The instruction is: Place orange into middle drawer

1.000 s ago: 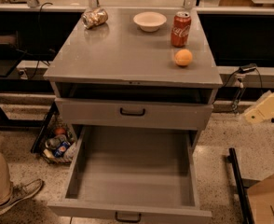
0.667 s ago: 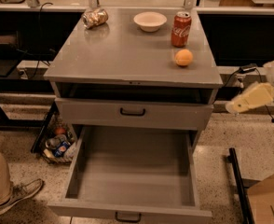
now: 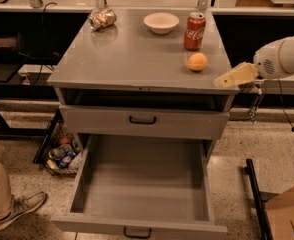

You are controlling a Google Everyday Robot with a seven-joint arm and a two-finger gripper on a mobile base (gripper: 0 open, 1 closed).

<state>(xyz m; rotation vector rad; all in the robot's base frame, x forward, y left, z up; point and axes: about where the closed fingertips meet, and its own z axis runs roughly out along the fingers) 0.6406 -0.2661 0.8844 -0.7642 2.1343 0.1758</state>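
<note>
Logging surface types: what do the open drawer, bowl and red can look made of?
Middle drawer: likely painted metal, matte grey, thin straight walls. Bowl: pale, smooth; ceramic or plastic, unclear. Red can: thin metal, silvery rim. The claw, cream and plastic-looking, hangs beside the orange, at the edge of the cabinet top.

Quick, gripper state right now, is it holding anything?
Gripper: cannot be told whether open or closed; it hovers off the grey cabinet top's right edge, apart from the small round orange fruit.

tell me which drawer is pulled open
The lower drawer, pulled far out; the upper drawer is shut. The claw hovers right of the orange.
</note>
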